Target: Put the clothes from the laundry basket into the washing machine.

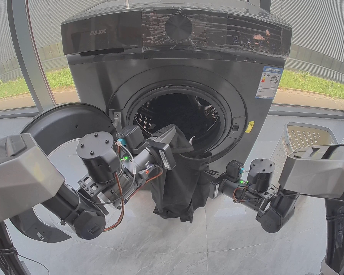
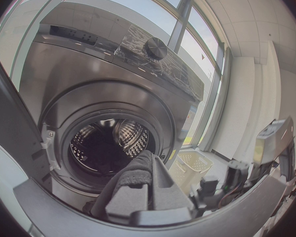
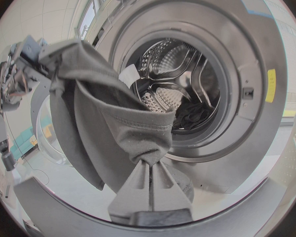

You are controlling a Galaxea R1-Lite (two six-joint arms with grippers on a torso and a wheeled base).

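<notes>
Tiled floor (image 1: 218, 245) fronts the open washing machine (image 1: 99, 77); left end effector (image 1: 171, 133) and right end effector (image 1: 210, 174) each clamp the dark garment (image 1: 179, 190) — judged soft, light, limp — at its hem.

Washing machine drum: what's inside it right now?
A dark clothing heap lies on the drum floor. The held garment blocks part of the view in, hiding whatever lies behind it.

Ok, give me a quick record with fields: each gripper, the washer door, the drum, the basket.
left gripper: shut on dark garment, before the opening
right gripper: shut on the same garment, lower down
door: open, swung to the robot's left
drum: dark clothes inside
laundry basket: on the floor, right of the washing machine
</notes>
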